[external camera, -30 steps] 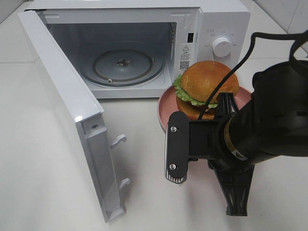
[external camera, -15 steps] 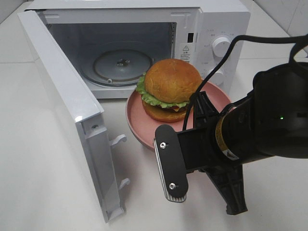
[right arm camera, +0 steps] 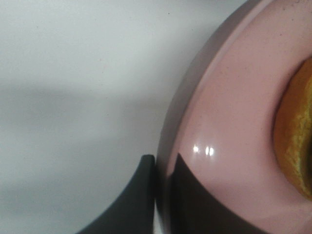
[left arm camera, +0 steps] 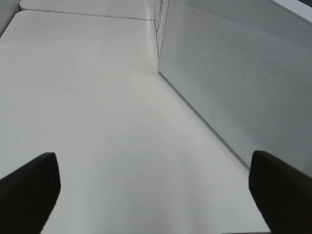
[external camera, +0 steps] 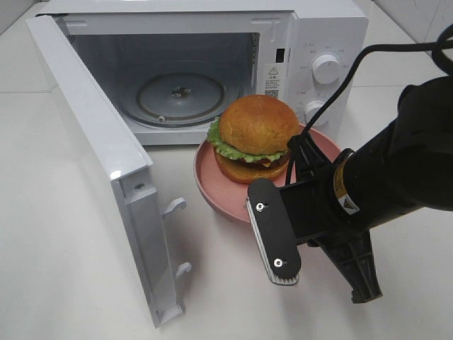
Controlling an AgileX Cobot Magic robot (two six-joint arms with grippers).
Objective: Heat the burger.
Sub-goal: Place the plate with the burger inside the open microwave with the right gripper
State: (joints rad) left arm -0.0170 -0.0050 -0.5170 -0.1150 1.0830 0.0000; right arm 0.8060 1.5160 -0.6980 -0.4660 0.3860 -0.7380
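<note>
One burger (external camera: 256,138) sits on pink plate (external camera: 212,185), in front of open microwave (external camera: 333,28). Right hand (right arm camera: 163,195) clamps tight on plate rim. Left hand (left arm camera: 155,187) spread wide, empty, above desk (left arm camera: 97,97). Microwave warning sticker (external camera: 273,79) print unreadable.

A plain white desk (external camera: 64,276) spreads beneath the right end effector (right arm camera: 162,158) and well off to its left, evenly lit, with soft grey shadows. Farther back on both sides, thin seams (external camera: 21,92) divide the pale surface into panels.
</note>
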